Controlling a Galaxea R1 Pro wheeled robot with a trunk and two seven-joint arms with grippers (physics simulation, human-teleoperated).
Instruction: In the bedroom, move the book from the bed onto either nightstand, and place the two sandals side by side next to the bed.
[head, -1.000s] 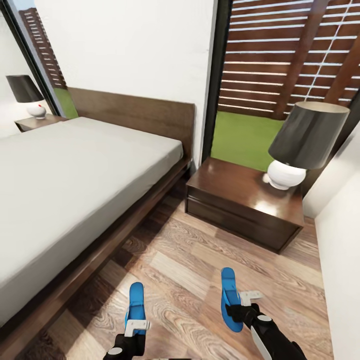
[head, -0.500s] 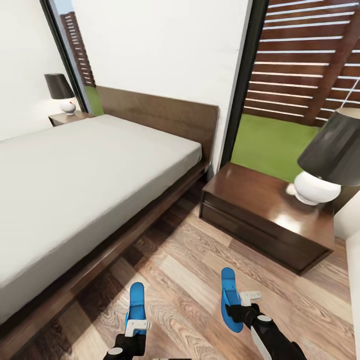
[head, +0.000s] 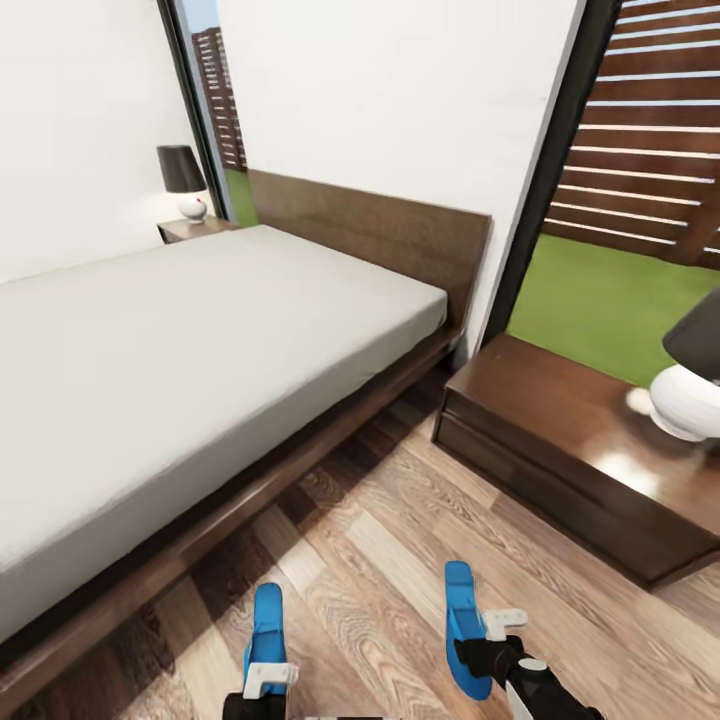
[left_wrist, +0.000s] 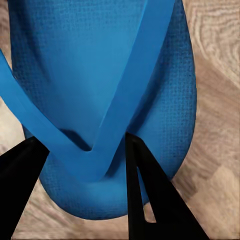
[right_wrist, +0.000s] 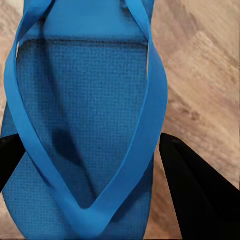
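Blue flat sandals ride one in each gripper: left gripper (head: 268, 676) clamps one sandal (head: 267, 625), right gripper (head: 492, 640) the other (head: 463, 640), above the wood-plank floor (head: 380, 560) beside the grey-mattressed bed (head: 180, 340). Neither sandal is set down yet.

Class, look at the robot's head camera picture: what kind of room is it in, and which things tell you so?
A bedroom, most likely: a low bed with a wooden headboard, a nightstand on each side, and a lamp on the far one.
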